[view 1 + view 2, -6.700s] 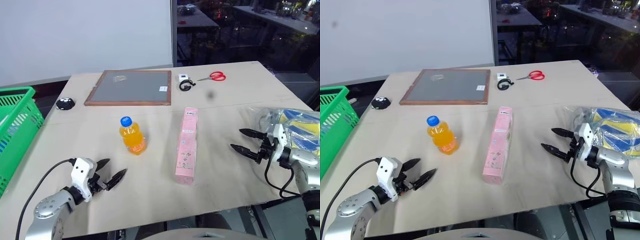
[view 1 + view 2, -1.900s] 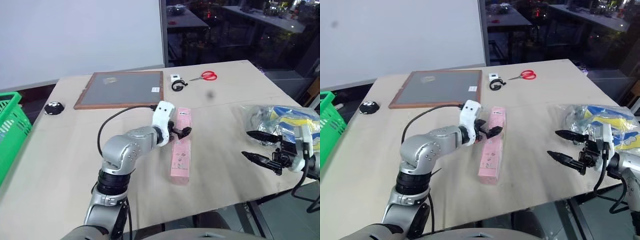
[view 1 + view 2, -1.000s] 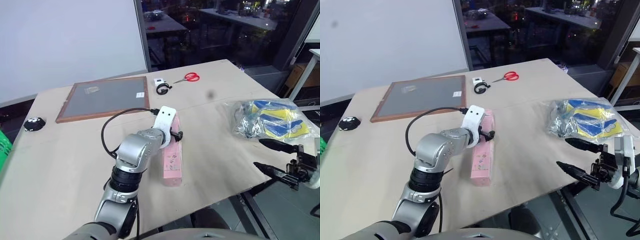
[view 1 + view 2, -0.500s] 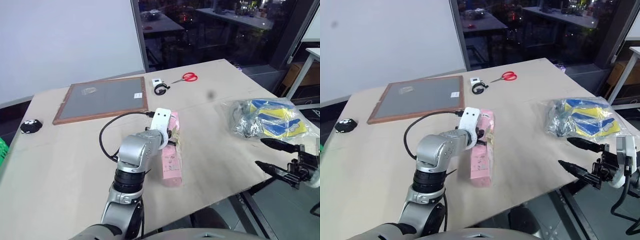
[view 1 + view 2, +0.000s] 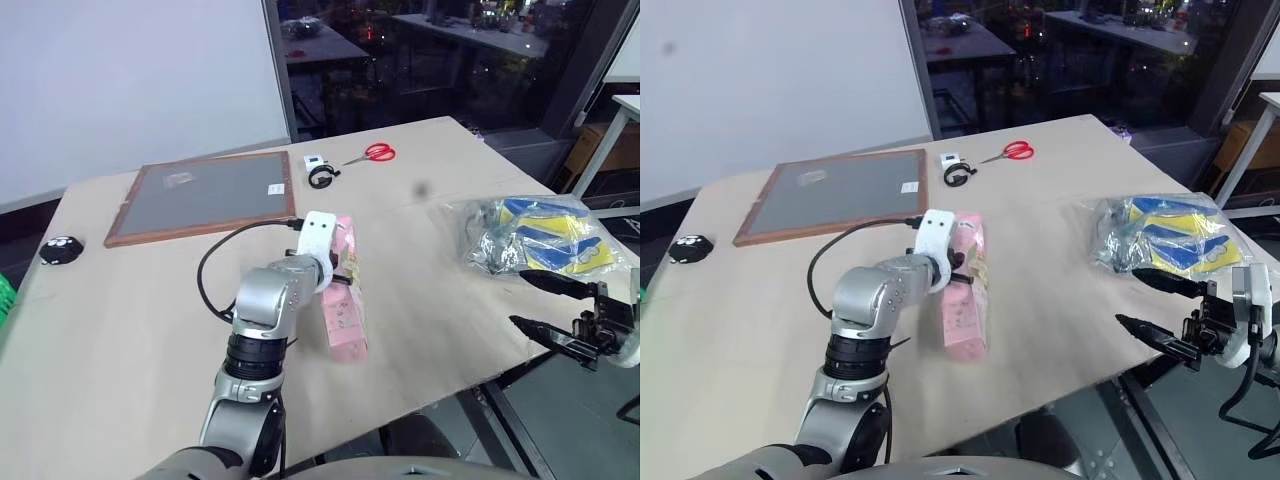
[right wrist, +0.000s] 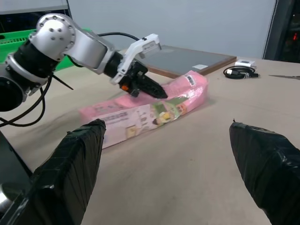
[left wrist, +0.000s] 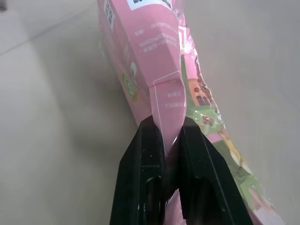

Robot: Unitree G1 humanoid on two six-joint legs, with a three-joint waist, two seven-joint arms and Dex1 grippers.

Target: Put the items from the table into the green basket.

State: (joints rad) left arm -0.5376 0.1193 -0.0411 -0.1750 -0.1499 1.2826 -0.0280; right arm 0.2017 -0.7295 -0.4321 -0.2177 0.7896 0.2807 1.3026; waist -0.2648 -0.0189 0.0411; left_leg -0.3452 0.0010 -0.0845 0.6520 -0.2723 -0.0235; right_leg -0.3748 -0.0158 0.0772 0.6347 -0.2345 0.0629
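A long slim pink carton [image 5: 345,305] lies mid-table, angled, with its far end slightly raised. My left gripper [image 7: 168,125] is shut on a folded seam flap along the carton's upper edge; from my right wrist, the black fingers [image 6: 149,88] pinch the carton [image 6: 140,112] near its middle. Beyond the table's right front edge, my right gripper [image 5: 517,298] is open and holds nothing. The green basket [image 6: 18,40] shows behind my left arm in the right wrist view, off the table's left side.
A wood-framed grey board [image 5: 205,195] lies at the back left. Red scissors [image 5: 378,153] and a black cable coil [image 5: 320,177] lie behind the carton. A crinkled blue-and-yellow plastic bag [image 5: 540,235] sits at the right edge, and a small black object [image 5: 60,248] at the far left.
My left gripper has moved right and forward to the carton and shut on its flap. The right gripper has stayed in place, open.
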